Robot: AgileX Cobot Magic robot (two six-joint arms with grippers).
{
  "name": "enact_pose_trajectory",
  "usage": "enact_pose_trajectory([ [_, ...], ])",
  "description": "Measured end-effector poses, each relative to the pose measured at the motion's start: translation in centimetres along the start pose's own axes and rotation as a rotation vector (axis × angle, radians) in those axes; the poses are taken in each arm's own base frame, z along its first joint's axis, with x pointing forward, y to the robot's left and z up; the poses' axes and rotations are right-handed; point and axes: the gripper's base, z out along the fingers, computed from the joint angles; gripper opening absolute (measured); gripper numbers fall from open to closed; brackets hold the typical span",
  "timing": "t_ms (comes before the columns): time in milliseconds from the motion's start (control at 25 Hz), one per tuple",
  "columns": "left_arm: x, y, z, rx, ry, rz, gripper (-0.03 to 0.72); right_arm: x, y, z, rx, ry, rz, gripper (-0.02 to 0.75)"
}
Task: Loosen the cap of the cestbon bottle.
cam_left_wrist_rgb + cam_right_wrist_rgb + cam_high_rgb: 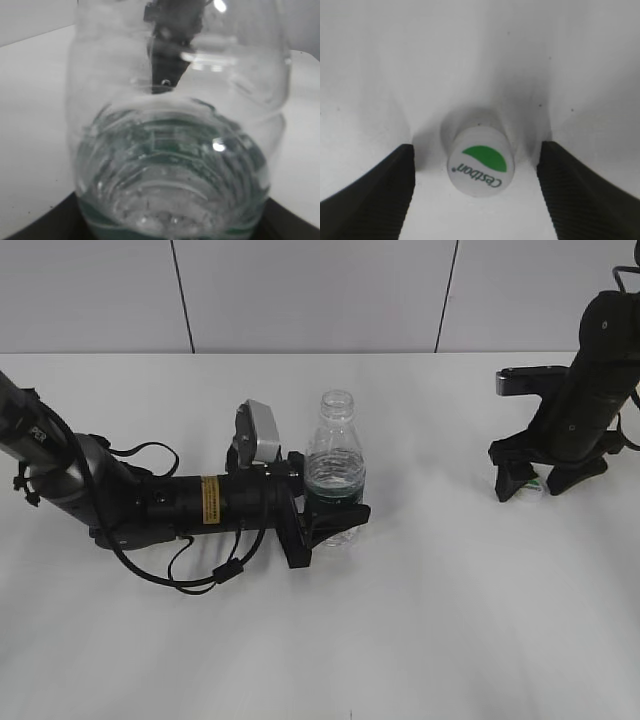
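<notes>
The cestbon bottle (335, 468) stands upright mid-table, clear with a dark green band, its neck open and capless. My left gripper (335, 518) lies low on the table and is shut on the bottle's lower body. In the left wrist view the bottle (175, 150) fills the frame, with the jaws (170, 232) showing only as dark corners at the bottom. The cap (479, 161), white with a green half-oval and "Cestbon" lettering, rests on the table. My right gripper (476, 150) is open with a finger on each side of the cap, not touching it. In the exterior view that gripper (545, 480) stands at the right with the cap (535, 484) beneath it.
The white table (450, 620) meets a pale panelled wall at the back. The left arm and its looping cables (190, 570) lie along the table's left half. The right arm (590, 370) rises at the far right edge.
</notes>
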Motion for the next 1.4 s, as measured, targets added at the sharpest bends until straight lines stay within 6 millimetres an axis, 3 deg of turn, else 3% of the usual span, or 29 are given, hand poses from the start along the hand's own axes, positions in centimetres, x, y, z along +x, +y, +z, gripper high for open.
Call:
enact_pose_trajectory([
  [120,0.0,0.0,0.0,0.000,0.000,-0.008,0.426,0.2,0.0,0.0,-0.003,0.017,-0.013,0.589],
  [320,-0.1,0.1,0.0,-0.016,-0.008,-0.092,0.585,0.3,0.0,0.0,-0.005,0.028,-0.024,0.589],
  [600,-0.7,-0.1,-0.3,-0.016,-0.011,-0.101,0.607,0.4,0.1,0.0,-0.009,0.040,-0.045,0.589],
  [1160,-10.0,-0.4,-1.9,-0.068,-0.174,-0.035,0.593,0.5,0.1,0.0,-0.011,0.052,-0.051,0.589],
  [1400,-15.5,-1.5,-3.3,-0.057,-0.265,-0.047,0.593,0.6,0.1,0.0,-0.015,0.066,-0.052,0.589],
])
